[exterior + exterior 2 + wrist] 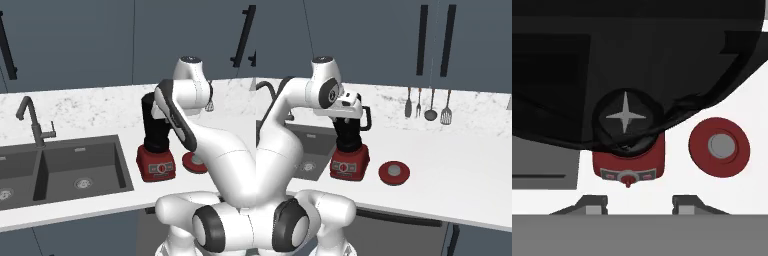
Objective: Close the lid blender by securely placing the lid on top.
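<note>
Lid not yet picked up; I'm over the open jar.

My hand (639, 201) hangs open and empty above the blender (349, 145). The lid (394, 173) lies flat on the surface (466, 165), just beside the red base. Next I must shift across, descend, and grasp it.

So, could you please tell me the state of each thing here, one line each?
Tall blender with boxy red base and dark jar: upright on the counter, jar mouth open, no lid on it.
Small round red lid with grey centre: lying flat on the counter beside the blender base, not held.
Robot hand: above the open jar, fingers apart, holding nothing.
Dark double sink: empty, no water running.
</note>
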Available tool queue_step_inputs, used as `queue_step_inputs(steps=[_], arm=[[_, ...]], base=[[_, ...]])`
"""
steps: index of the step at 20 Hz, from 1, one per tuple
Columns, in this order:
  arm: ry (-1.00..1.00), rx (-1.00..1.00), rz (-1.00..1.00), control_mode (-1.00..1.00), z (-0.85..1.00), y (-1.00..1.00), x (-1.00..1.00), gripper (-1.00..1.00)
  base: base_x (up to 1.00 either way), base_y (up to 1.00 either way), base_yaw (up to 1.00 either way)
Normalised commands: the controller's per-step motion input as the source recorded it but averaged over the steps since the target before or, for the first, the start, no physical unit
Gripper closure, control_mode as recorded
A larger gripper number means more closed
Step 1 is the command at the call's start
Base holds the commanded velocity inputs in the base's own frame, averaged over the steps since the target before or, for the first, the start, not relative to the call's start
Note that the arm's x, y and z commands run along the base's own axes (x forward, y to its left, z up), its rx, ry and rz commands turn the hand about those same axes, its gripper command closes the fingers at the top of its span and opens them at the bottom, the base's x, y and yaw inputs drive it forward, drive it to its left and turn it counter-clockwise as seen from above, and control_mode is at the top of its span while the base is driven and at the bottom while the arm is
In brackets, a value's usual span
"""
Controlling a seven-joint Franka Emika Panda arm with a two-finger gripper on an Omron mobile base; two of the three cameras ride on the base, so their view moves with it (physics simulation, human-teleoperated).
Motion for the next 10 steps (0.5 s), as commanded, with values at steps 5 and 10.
queue_step_inputs(steps=[5,10], arm=[[0.0,0.0,0.0,-1.0,-0.01,-0.12,-0.23,-1.0],[0.01,0.04,-0.02,-1.0,-0.05,-0.55,-0.18,-1.0]], base=[[0.0,0.0,0.0],[0.0,0.0,0.0]])
